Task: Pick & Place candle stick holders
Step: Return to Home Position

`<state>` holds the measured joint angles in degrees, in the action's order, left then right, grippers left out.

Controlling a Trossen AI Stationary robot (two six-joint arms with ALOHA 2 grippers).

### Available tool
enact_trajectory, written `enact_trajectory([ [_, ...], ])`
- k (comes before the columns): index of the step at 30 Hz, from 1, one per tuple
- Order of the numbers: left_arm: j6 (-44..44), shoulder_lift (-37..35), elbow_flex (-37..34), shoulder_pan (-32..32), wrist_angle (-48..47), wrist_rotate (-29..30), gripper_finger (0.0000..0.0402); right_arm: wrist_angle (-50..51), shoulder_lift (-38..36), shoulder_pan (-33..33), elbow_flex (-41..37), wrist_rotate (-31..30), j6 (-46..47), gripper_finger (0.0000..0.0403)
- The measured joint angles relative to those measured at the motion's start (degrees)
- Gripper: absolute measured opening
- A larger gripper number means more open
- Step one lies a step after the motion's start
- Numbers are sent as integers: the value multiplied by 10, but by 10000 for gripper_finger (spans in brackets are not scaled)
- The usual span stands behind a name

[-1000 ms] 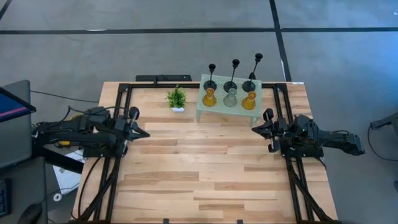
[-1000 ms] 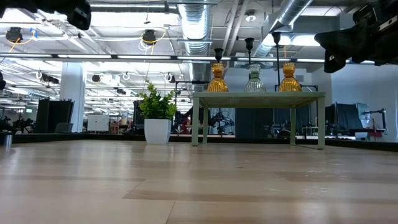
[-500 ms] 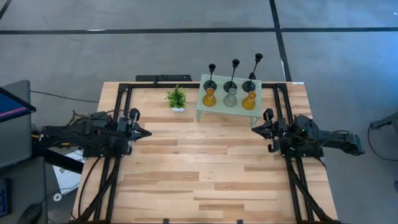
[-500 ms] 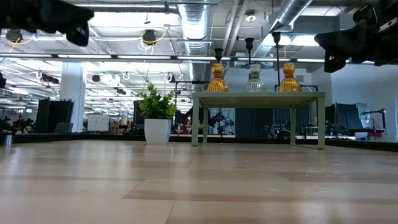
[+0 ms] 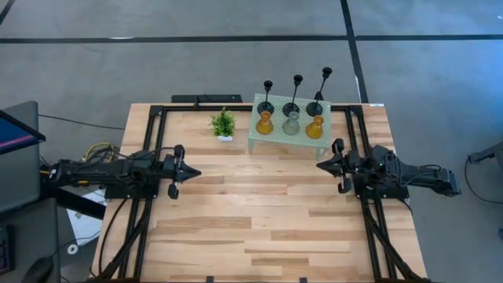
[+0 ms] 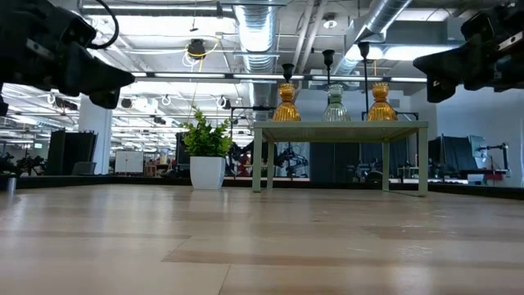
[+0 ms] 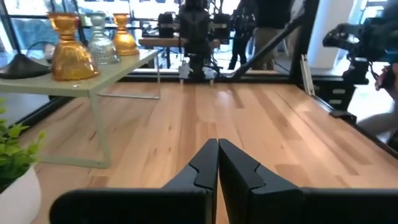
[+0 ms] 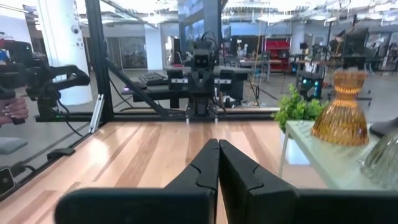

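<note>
Several candle stick holders stand on a pale green mesh stand point(image 5: 260, 145) at the table's far side. Three black thin-stemmed ones point(image 5: 296, 94) form the far row. In front of them stand two amber glass ones point(image 5: 265, 123) point(image 5: 315, 127) with a clear-grey one point(image 5: 291, 123) between. My left gripper point(image 5: 196, 170) is shut and empty above the table's left side. My right gripper point(image 5: 319, 164) is shut and empty above the right side. Both point level toward the table's middle.
A small green potted plant point(image 5: 224, 125) stands left of the stand. Black frame rails point(image 5: 153, 126) run along the table's left, right and far edges. The wooden top point(image 5: 259, 220) between the arms and toward the near edge is bare.
My left gripper has come down toward the table and reached a little farther toward the table's middle, staying shut. The right arm has kept still.
</note>
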<state>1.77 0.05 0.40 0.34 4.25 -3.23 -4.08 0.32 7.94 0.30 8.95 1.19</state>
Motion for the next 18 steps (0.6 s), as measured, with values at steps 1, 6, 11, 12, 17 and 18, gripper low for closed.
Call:
enact_trajectory([
  [1,-4,0,0,0,1,4,12,3,0,0,0,0,7,0],
  [6,12,0,0,0,2,7,12,19,0,0,0,0,82,0],
  [11,-8,0,0,0,3,7,12,18,0,0,0,0,107,0],
  [12,-7,0,0,0,3,7,12,18,0,0,0,0,108,0],
  [17,-7,0,0,0,3,7,12,18,0,0,0,0,109,0],
  [18,-7,0,0,0,4,7,12,18,0,0,0,0,109,0],
])
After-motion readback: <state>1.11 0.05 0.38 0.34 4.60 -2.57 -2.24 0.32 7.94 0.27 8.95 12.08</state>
